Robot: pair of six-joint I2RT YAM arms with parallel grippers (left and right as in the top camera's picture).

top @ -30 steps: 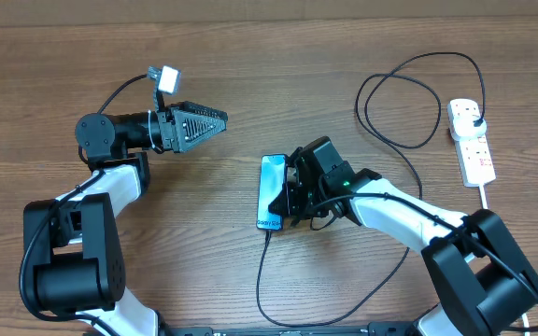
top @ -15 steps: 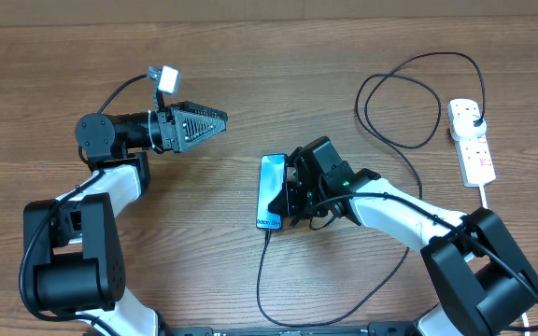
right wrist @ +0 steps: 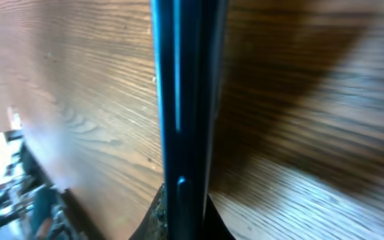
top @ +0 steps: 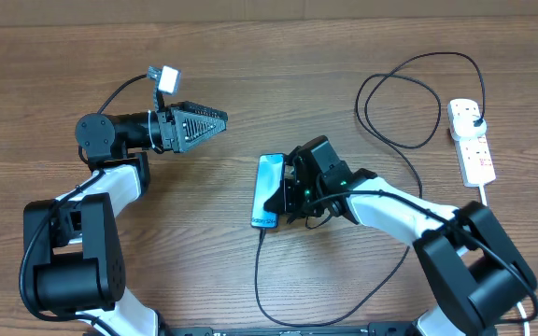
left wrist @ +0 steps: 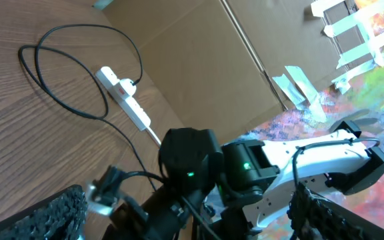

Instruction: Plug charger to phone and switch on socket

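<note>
The phone [top: 267,189] is at the table's middle, its light blue screen facing up and tilted a little. My right gripper [top: 288,194] is shut on its right long edge. In the right wrist view the phone's dark edge [right wrist: 182,100] runs straight up from between the jaws of the right gripper [right wrist: 182,223]. The charger's thin black cable [top: 256,280] rises to the phone's bottom edge and loops back to a white plug in the white socket [top: 472,142] at far right. My left gripper [top: 215,123] hovers open at upper left, holding nothing.
The left wrist view looks across at the right arm [left wrist: 192,167], the socket [left wrist: 127,95] and a cardboard wall [left wrist: 199,60] behind the table. The cable's big loop [top: 402,142] lies between the right arm and the socket.
The phone's bottom end has swung slightly left in the right gripper's hold. The left arm has not moved.
</note>
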